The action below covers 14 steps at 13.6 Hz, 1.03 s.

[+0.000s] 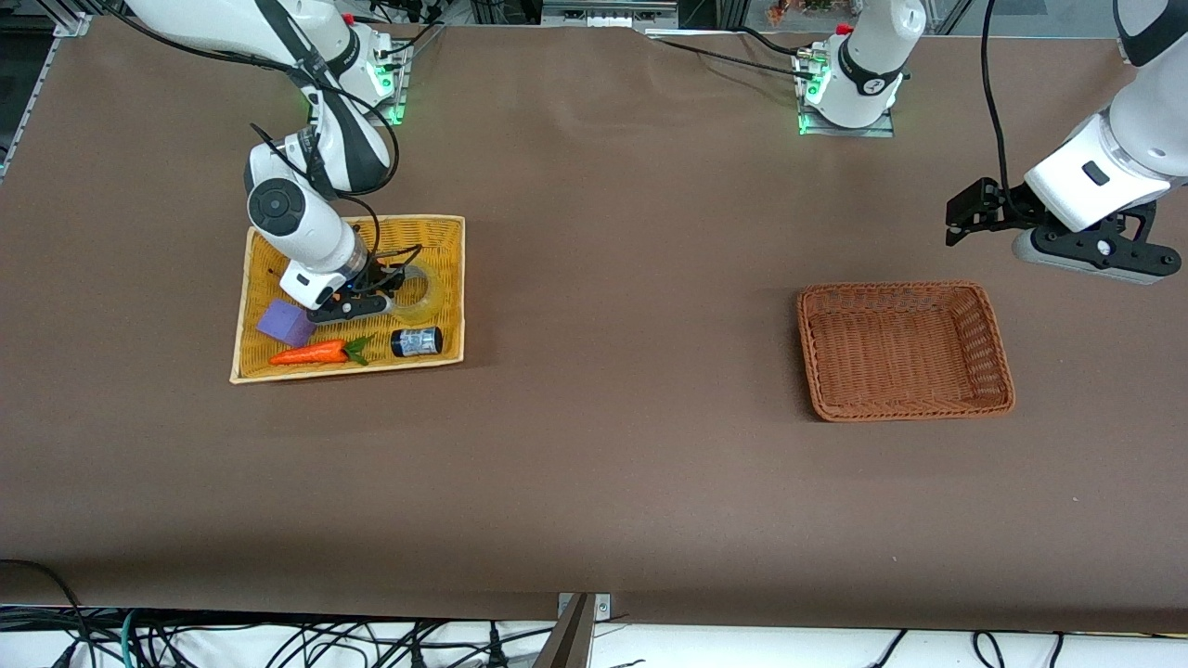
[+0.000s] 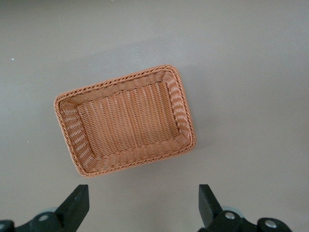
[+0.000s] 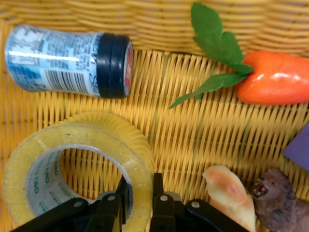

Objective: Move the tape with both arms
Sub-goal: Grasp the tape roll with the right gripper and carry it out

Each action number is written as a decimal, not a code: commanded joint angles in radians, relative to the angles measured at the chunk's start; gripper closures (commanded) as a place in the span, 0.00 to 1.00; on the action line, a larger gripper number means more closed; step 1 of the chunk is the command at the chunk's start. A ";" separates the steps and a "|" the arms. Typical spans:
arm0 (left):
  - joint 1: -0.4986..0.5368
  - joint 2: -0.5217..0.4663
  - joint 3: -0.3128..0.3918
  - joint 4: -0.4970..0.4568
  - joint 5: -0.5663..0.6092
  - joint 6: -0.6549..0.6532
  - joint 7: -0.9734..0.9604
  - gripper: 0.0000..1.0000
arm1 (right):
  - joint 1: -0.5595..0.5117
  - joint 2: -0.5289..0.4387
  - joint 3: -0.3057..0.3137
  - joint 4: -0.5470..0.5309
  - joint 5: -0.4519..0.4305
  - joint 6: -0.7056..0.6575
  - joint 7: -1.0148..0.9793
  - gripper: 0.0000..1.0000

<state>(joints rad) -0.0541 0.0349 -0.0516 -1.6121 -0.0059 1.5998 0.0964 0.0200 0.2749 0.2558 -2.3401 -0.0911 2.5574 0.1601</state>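
Observation:
The tape [image 1: 425, 289], a translucent yellowish ring, lies in the yellow wicker tray [image 1: 444, 230] at the right arm's end of the table. My right gripper [image 1: 385, 286] is down in the tray and shut on the tape's wall. In the right wrist view the gripper [image 3: 140, 191] has one finger inside the ring's hole and one outside, pinching the tape [image 3: 77, 140]. My left gripper [image 1: 956, 218] is open and empty, up in the air over the bare table beside the brown wicker basket [image 1: 905, 408], which shows in the left wrist view [image 2: 72, 145] with the gripper [image 2: 144, 205].
The yellow tray also holds a small black jar [image 1: 416, 341], a toy carrot [image 1: 311, 353] and a purple block [image 1: 285, 323]. The right wrist view shows the jar [image 3: 67, 60], the carrot [image 3: 273, 77], a small lion figure [image 3: 273, 198] and a shell-like piece [image 3: 229, 193].

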 commanded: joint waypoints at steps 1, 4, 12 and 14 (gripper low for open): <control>-0.001 0.016 -0.002 0.037 0.015 -0.024 -0.003 0.00 | 0.000 -0.052 0.005 0.053 -0.010 -0.061 0.015 1.00; 0.000 0.016 -0.002 0.037 0.015 -0.024 -0.001 0.00 | 0.001 -0.066 0.019 0.197 -0.006 -0.233 0.019 1.00; 0.002 0.016 -0.002 0.037 0.015 -0.024 0.003 0.00 | 0.144 -0.039 0.134 0.306 0.001 -0.327 0.433 1.00; 0.002 0.016 -0.002 0.037 0.015 -0.024 0.003 0.00 | 0.216 0.003 0.134 0.337 0.002 -0.324 0.553 1.00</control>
<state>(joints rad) -0.0537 0.0350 -0.0515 -1.6116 -0.0059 1.5998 0.0965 0.1762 0.2407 0.3929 -2.0491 -0.0904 2.2412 0.6113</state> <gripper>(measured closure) 0.000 0.784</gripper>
